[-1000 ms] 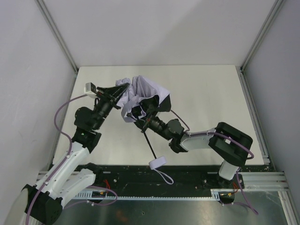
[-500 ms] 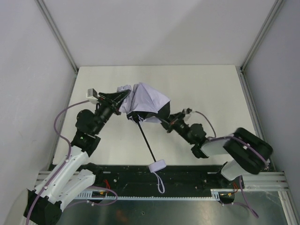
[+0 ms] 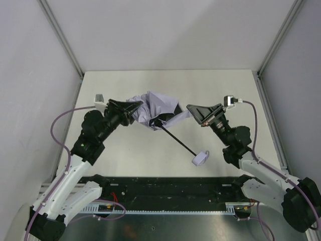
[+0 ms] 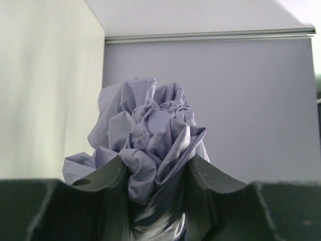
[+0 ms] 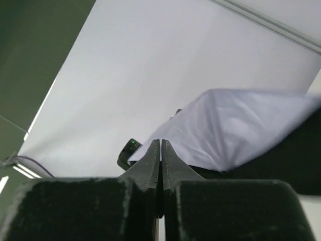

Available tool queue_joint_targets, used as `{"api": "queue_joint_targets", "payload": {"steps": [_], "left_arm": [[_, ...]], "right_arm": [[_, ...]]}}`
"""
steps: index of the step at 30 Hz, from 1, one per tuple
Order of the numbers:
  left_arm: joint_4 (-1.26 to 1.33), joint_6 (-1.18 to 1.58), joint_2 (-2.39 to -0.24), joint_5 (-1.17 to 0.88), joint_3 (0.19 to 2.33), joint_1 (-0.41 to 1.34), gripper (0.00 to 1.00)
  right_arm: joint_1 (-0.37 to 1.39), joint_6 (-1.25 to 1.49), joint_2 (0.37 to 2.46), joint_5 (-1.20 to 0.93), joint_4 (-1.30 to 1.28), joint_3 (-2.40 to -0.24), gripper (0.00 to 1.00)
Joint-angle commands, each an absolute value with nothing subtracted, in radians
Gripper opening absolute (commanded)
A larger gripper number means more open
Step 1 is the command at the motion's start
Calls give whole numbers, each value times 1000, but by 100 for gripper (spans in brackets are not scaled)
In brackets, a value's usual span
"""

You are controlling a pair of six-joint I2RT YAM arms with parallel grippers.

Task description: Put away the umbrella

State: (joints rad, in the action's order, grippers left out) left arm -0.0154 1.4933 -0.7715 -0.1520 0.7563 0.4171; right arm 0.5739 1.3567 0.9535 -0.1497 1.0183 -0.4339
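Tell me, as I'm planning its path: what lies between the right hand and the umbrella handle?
Only bare table, seen in the top view, lies between the right hand and the umbrella handle.

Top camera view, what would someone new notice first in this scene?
The crumpled lavender umbrella at the middle of the table stands out first, its fabric bunched in the left hand, as the left wrist view shows up close. Its black shaft slants toward the near right and ends in the pale handle. The right hand, shut and empty, points at the canopy's right edge.
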Motion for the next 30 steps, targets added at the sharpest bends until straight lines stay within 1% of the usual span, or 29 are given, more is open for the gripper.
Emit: {"api": "queue_joint_targets", "payload": {"steps": [1,5,9,13,17,19,24,30], "left_arm": [[-81,1444,-769,-109,786,427,0],[-95,1438,-794,-116,800,429,0],[-109,1428,-814,-140,808,440,0],[-62,1463,-805,-161,778,440,0],[91,1507,-773,-181,739,431,0],[168,1537,-769,-197,731,425,0],[299,1596,-784,-231,733,424,0],[375,1643,-783,-284,734,424,0]], "right_arm": [[594,1171,931,-222,921,-581,0],[652,1013,987,-308,843,-703,0],[681,882,1057,-385,691,-844,0],[691,871,1061,-338,604,-868,0],[705,891,992,-184,371,-842,0],[706,949,963,-143,307,-788,0],[740,1147,933,-121,353,-622,0],[764,1226,997,-143,462,-567,0]]}}
